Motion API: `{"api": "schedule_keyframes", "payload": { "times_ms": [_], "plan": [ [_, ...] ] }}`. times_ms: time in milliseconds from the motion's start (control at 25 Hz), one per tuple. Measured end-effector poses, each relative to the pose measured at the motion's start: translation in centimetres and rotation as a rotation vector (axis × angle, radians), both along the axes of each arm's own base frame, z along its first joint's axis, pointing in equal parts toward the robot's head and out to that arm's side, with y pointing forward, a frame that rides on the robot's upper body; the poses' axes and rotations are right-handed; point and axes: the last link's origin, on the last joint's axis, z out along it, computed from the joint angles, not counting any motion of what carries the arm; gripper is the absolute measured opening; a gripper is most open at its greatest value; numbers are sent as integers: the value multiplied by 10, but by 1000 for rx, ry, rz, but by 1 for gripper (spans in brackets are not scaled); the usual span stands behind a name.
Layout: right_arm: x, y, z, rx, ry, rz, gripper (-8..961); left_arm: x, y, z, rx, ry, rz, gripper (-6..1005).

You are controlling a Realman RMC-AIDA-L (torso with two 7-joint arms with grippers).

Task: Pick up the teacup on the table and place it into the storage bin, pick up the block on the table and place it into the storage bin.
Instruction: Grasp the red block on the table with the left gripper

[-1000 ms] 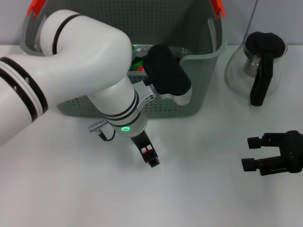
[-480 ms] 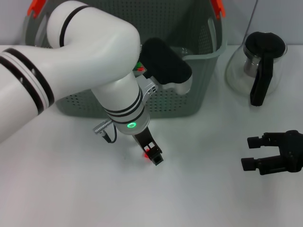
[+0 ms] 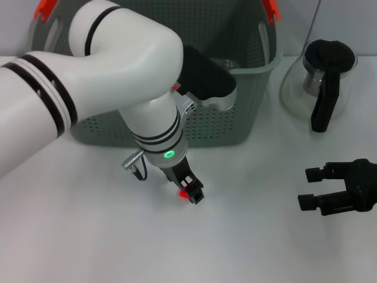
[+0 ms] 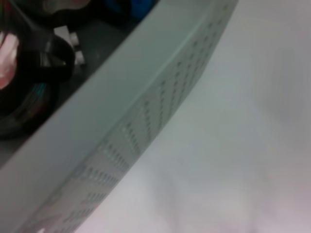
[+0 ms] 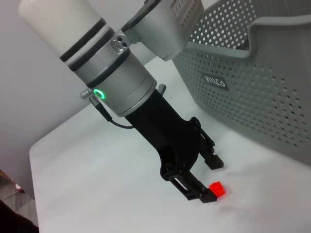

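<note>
- One small red block (image 5: 217, 189) lies on the white table (image 3: 253, 236), just in front of the storage bin's near wall; in the head view only a sliver of red (image 3: 184, 193) shows beside the left arm's fingers.
- The left gripper (image 5: 212, 179) points down at the table with its two black fingers spread apart (one fingertip (image 5: 208, 197) touches or nearly touches the block's side, the other (image 5: 214, 161) stands clear on the far side). The block sits between them, not yet clamped, and the gripper holds nothing.
- One storage bin (image 3: 247, 127), grey-green and perforated, stands at the back of the table, with two orange handle clips, one at each top corner (image 3: 268, 8). A small black label with white lettering (image 5: 215, 81) is on its outer wall.
- The left wrist view shows the bin's rim and perforated wall (image 4: 146, 121) running slantwise, with dark, blurred objects inside (black, blue and pinkish shapes, too unclear to name). No teacup can be made out with certainty in any view.
- The right gripper (image 3: 312, 188) is held well above the table at the robot's right, well apart from the block and the bin, its two black fingers parted and empty.
- One glass coffee pot (image 3: 321, 82) with a black lid and black handle stands on the table to the right of the bin, near it but not touching.
</note>
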Motion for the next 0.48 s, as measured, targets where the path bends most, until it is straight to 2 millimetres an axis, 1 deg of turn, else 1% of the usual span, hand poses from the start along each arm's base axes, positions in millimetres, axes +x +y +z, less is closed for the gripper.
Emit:
{"api": "schedule_keyframes", "payload": {
  "times_ms": [480],
  "plan": [
    [-2,1,-1,-4,-2,3,945,-3,3,-3,16,-3,5,559]
  ]
}}
